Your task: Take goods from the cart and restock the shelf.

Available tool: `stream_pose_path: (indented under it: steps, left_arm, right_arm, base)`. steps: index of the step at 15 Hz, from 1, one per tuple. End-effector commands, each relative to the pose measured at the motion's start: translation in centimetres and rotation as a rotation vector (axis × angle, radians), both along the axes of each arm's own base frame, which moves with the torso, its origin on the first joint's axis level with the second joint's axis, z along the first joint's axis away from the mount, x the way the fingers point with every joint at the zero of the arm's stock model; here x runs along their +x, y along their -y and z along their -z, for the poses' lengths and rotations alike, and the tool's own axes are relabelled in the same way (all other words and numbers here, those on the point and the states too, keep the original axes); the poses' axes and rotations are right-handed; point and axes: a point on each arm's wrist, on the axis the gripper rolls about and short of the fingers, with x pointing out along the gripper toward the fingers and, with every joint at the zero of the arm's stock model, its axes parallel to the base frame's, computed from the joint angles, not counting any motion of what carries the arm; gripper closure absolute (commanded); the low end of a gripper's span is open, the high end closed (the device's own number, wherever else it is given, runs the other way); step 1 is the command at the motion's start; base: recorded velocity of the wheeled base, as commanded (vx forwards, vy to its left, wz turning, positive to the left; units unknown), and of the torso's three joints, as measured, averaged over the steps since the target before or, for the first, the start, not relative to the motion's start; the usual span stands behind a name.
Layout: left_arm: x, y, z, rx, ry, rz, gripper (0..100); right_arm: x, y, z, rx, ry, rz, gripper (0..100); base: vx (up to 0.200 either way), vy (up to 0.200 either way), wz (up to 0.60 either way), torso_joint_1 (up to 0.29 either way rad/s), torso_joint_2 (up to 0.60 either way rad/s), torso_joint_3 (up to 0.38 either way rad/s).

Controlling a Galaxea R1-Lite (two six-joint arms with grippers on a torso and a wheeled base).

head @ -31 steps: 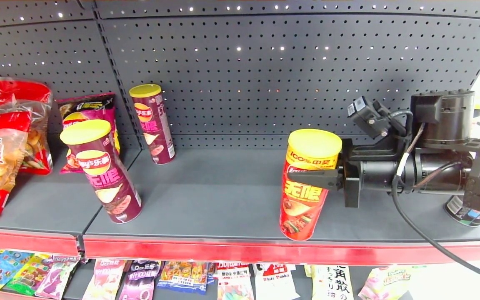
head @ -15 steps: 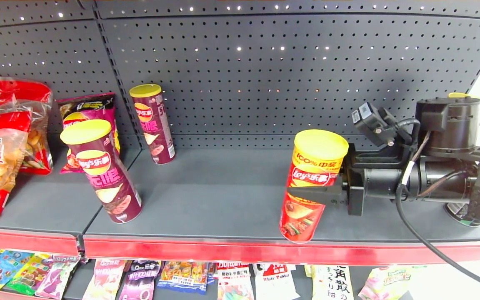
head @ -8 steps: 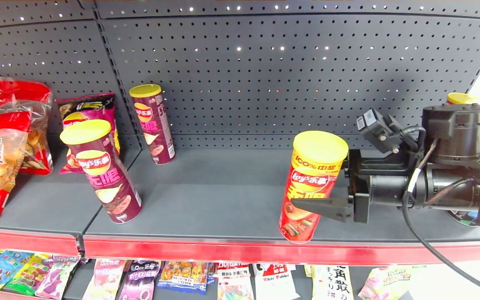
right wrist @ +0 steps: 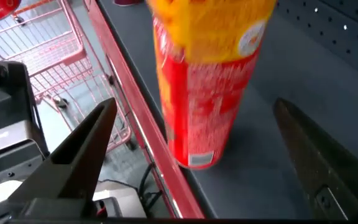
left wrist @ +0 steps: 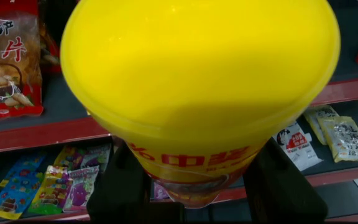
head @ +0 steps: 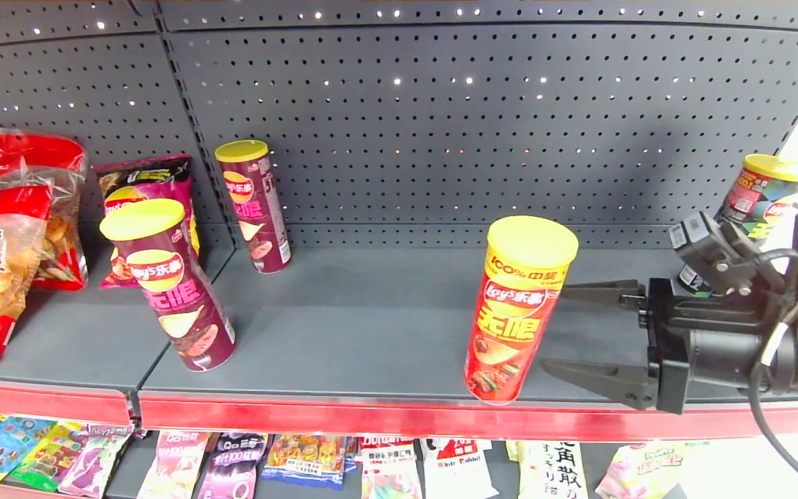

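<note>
A red chips can [head: 520,312] with a yellow lid stands upright near the front edge of the grey shelf [head: 371,333]. My right gripper [head: 557,326] is just to its right, open, with one finger behind and one in front, neither touching the can. In the right wrist view the same can [right wrist: 207,93] stands ahead of the spread fingers of the gripper [right wrist: 194,106]. In the left wrist view my left gripper [left wrist: 201,186] is shut on another yellow-lidded chips can [left wrist: 197,62], whose lid hides most of the fingers.
Two purple chips cans [head: 167,284] [head: 253,204] and snack bags [head: 4,235] stand on the shelf's left. Another can [head: 759,201] stands at the far right behind my right arm. Packets [head: 385,464] line the lower shelf. A red cart [right wrist: 42,43] stands below.
My right gripper opened, let go of the red can and drew back to the right. The can now stands free on the shelf.
</note>
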Motion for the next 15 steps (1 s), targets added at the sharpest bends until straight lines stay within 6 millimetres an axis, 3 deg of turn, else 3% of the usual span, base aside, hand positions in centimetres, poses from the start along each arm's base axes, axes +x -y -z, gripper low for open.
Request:
stream_pose_path:
  steps: [1, 5, 8, 9, 12, 15]
  left_arm:
    - [0.0, 0.0, 0.0, 0.000, 0.000, 0.000, 100]
    - [0.2, 0.1, -0.6, -0.002, 0.009, 0.040, 100]
    - [0.9, 0.1, -1.3, -0.003, 0.015, 0.056, 100]
    - [1.1, 0.2, -1.4, -0.004, 0.014, 0.075, 100]
    - [1.0, 0.2, -1.4, -0.004, 0.012, 0.079, 100]
    - [0.9, 0.1, -1.3, 0.061, 0.028, -0.030, 100]
  right_arm:
    - [-2.0, 1.4, -0.2, 0.010, 0.024, 0.036, 0]
    - [-6.2, 3.5, -0.2, -0.031, 0.121, 0.287, 0]
    - [-11.4, 5.8, 0.0, -0.002, 0.251, 0.536, 0]
    - [-13.7, 6.8, 0.8, 0.027, 0.300, 0.646, 0]
    - [-17.8, 8.8, 3.3, 0.059, 0.350, 0.921, 0]
    - [-21.2, 9.7, 6.7, -0.008, 0.283, 1.004, 0]
  base:
    - [0.000, 0.000, 0.00, 0.000, 0.00, 0.000]
    - [0.000, 0.000, 0.00, 0.000, 0.00, 0.000]
    - [0.000, 0.000, 0.00, 0.000, 0.00, 0.000]
    - [0.000, 0.000, 0.00, 0.000, 0.00, 0.000]
    - [0.000, 0.000, 0.00, 0.000, 0.00, 0.000]
    - [0.000, 0.000, 0.00, 0.000, 0.00, 0.000]
